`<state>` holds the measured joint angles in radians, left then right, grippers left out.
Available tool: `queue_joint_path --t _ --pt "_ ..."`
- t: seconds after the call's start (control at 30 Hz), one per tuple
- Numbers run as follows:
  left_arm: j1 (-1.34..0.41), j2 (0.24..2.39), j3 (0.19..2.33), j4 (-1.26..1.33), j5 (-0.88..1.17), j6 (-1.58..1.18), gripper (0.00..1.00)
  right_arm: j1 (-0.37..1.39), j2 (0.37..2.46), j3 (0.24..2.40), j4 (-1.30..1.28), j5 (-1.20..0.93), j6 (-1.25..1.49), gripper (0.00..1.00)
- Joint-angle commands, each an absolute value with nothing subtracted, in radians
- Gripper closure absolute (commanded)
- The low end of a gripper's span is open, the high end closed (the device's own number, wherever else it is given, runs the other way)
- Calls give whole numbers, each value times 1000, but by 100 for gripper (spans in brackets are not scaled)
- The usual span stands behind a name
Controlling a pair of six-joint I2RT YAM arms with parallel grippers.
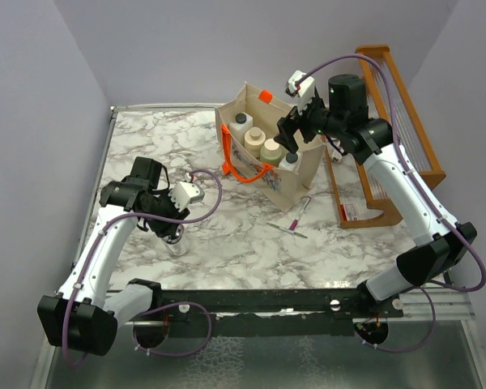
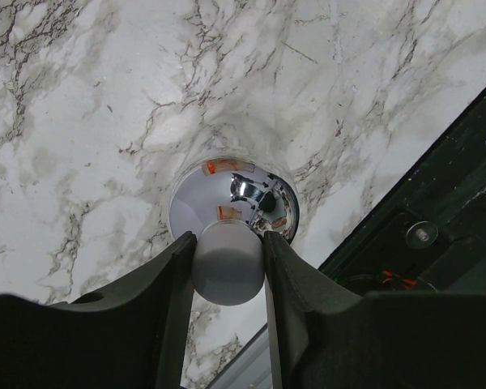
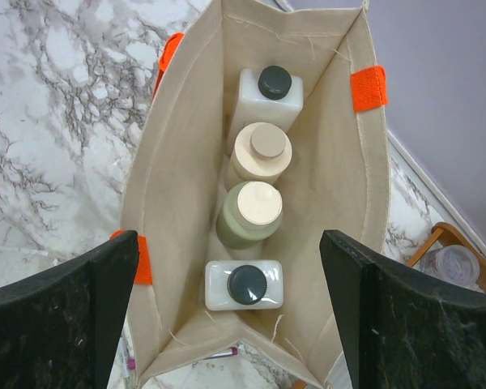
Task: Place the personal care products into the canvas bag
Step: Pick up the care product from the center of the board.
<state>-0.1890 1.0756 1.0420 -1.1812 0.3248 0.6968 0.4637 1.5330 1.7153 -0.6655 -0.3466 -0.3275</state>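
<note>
The canvas bag (image 1: pixel 287 180) stands upright at the back middle of the marble table, with orange handles (image 1: pixel 245 173). In the right wrist view it is open (image 3: pixel 340 162), and a row inside holds a white bottle with dark cap (image 3: pixel 266 93), a beige bottle (image 3: pixel 259 154), an olive-green bottle (image 3: pixel 249 212) and a second white bottle with dark cap (image 3: pixel 245 284). My right gripper (image 3: pixel 229 243) hangs open and empty above the bag (image 1: pixel 290 134). My left gripper (image 2: pixel 227 243) is shut on the short bottle with the chrome cap (image 2: pixel 233 198), low over the table at the near left (image 1: pixel 175 233).
An orange wooden slatted rack (image 1: pixel 397 105) stands right of the bag, with a small clear jar (image 3: pixel 454 263) in it. Thin pen-like tubes (image 1: pixel 296 219) lie on the marble in front of the bag. A black rail (image 1: pixel 267 301) runs along the near edge.
</note>
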Motion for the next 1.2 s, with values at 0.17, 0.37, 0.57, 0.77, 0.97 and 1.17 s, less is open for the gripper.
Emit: queue_joint_path --t 0.17,0.37,0.57,0.77,0.97,1.17 --pt "-184 1070 1071 -1144 387 725 98 469 1514 1719 -646 -363 -335 7" --pt "-186 1099 1122 -1126 438 749 100 469 1515 1719 -648 -357 -344 7" --pt "-192 1168 1214 -1112 466 725 100 469 1506 1707 -644 -336 -354 7" --pt "-208 1261 1345 -1098 480 657 100 469 1484 1691 -637 -305 -358 7" --pt "-255 1341 1482 -1080 479 592 100 469 1442 1642 -613 -255 -363 7" --pt "-317 1394 1552 -1028 452 513 100 465 1401 1604 -595 -228 -374 7"
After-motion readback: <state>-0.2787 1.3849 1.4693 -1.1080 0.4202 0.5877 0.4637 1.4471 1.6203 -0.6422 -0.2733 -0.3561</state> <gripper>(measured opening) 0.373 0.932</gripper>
